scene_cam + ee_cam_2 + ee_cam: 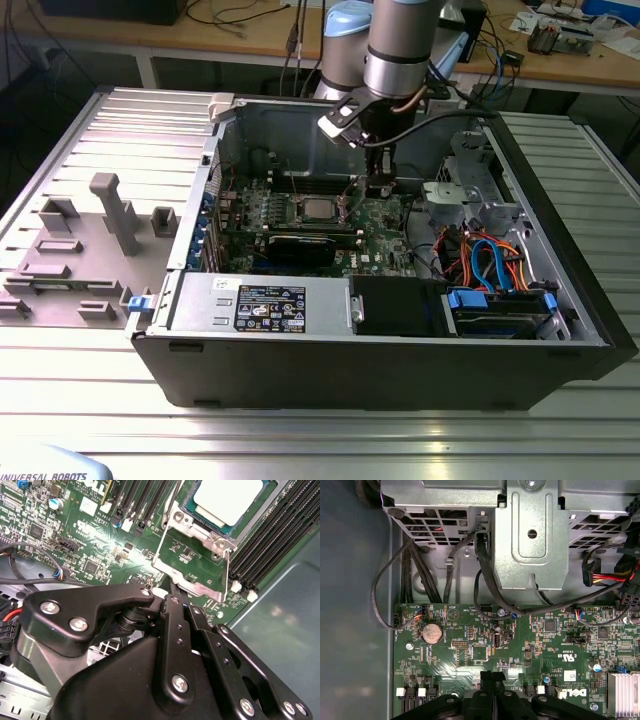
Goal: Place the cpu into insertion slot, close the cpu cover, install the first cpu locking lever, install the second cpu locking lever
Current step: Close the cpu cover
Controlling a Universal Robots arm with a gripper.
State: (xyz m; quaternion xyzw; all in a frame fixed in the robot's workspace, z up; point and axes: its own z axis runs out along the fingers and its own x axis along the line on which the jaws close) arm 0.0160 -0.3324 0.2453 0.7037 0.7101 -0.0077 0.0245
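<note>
The cpu (227,500) lies flat in the insertion slot (176,517) on the green motherboard (470,645), its pale metal top showing; it also appears in the exterior view as the cpu (318,208). The cpu cover (192,582), a silver frame with a square window, is swung open away from the chip, toward my fingers. My gripper (177,600) hangs just beside the cover's free edge, its black fingers (487,680) pressed together with nothing seen between them. A thin lever (171,502) stands raised next to the slot.
Long black memory slots (270,535) run beside the socket. A black card (300,247) lies in front of it. Cables (485,570) and a metal drive cage (530,535) crowd the case wall near my wrist. Grey fixtures (110,210) stand outside the case on the exterior view's left.
</note>
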